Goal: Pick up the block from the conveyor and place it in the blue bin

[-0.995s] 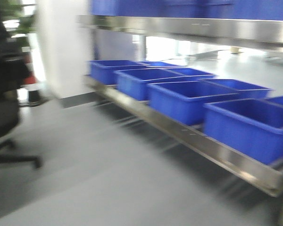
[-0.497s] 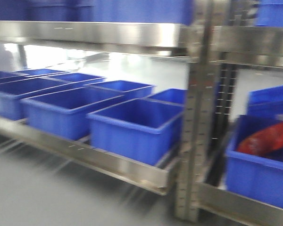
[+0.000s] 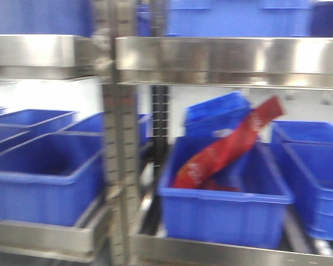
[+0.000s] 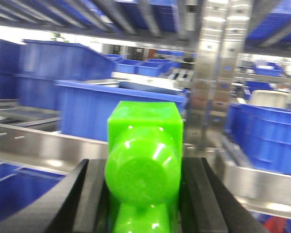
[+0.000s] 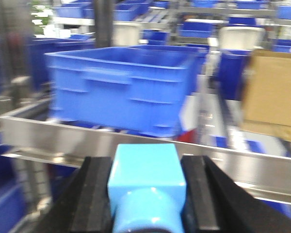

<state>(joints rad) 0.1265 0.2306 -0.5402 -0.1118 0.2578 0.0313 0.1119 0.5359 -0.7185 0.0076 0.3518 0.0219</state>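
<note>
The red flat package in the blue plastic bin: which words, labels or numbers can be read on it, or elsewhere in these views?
No text can be read in any view.
Red flat package in the blue plastic bin: pale markings, too blurred to read.
Brown cardboard box: no print visible.

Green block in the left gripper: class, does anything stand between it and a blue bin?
Nothing loose does. In the left wrist view the green block, clamped in the left gripper, faces a blue bin behind the low steel shelf rail. A steel upright stands to its right.
</note>
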